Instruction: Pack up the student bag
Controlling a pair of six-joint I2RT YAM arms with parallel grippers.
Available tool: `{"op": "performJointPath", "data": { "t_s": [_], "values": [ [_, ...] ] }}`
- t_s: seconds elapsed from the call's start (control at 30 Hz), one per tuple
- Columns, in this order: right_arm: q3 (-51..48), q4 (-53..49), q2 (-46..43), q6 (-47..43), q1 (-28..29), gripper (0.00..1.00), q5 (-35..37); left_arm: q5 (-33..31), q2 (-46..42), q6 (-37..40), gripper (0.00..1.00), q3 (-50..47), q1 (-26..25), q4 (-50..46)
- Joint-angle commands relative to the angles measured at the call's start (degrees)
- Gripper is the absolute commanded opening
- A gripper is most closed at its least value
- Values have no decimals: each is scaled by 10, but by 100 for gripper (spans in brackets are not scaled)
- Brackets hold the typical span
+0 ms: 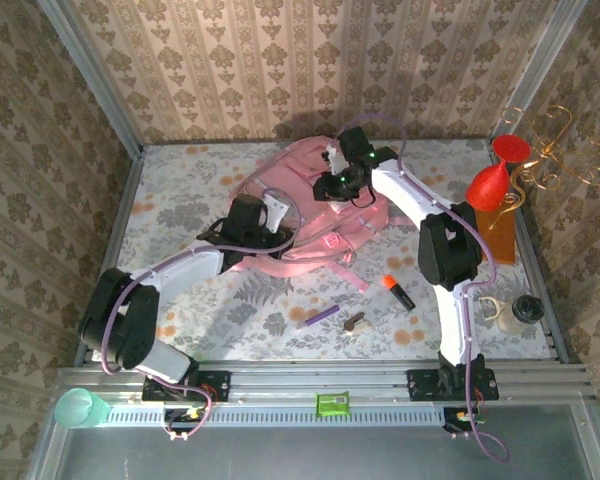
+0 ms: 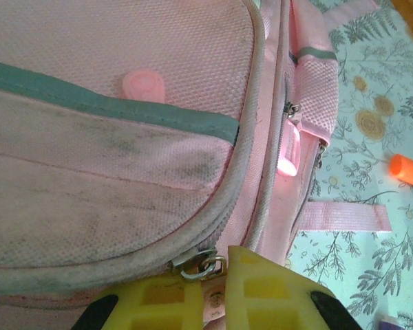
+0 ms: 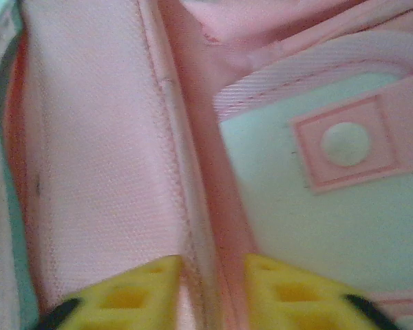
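Note:
The student bag [image 1: 315,225], pink and soft, lies at the back middle of the table. My left gripper [image 1: 277,215] is at its left side. In the left wrist view this gripper [image 2: 217,302] is shut on a pink zipper pull hanging from a metal ring [image 2: 203,265] at the end of a grey-trimmed pocket zip on the bag [image 2: 124,172]. My right gripper [image 1: 330,185] is on the bag's top. In the right wrist view its fingers [image 3: 213,289] stand apart, a raised pink seam of the bag [image 3: 89,172] running between them.
In front of the bag lie an orange marker [image 1: 398,291], a purple pen [image 1: 320,316] and a small brown item [image 1: 354,322]. A red goblet [image 1: 495,175], an orange board [image 1: 502,235] and a glass jar [image 1: 525,308] stand along the right edge. A teal cup [image 1: 80,408] sits near left.

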Motion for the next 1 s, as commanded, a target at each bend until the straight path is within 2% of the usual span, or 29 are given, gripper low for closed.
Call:
{"op": "performJointPath", "data": {
  "t_s": [0.0, 0.2, 0.33, 0.47, 0.53, 0.57, 0.63, 0.7, 0.77, 0.87, 0.97],
  "values": [
    [-61, 36, -69, 18, -3, 42, 45, 6, 2, -7, 0, 7, -3, -5],
    [-233, 201, -161, 127, 9, 67, -16, 3, -6, -7, 0, -13, -6, 11],
    [-294, 301, -173, 202, 21, 71, -53, -1, -7, -2, 0, -16, -10, 10],
    [-300, 346, -148, 251, 36, 70, -68, -9, -8, 2, 0, -17, -15, 7],
    [-294, 349, -135, 266, 42, 65, -62, -14, -8, 4, 0, -18, -17, 6],
    [-295, 350, -131, 274, 43, 59, -52, -19, -9, 5, 0, -19, -19, 3],
    [-303, 357, -131, 284, 40, 38, -33, -38, -15, 13, 0, -21, -22, -8],
    [-316, 356, -142, 282, 31, 15, -5, -95, -25, 29, 0, -23, -22, -41],
    [-320, 342, -151, 264, 22, 0, 19, -162, -36, 47, 0, -21, -20, -80],
    [-314, 312, -154, 227, 11, 0, 24, -225, -52, 70, 0, -21, -10, -107],
    [-306, 289, -151, 185, -2, 0, 16, -235, -70, 73, 0, -23, 12, -111]
  ]
}}
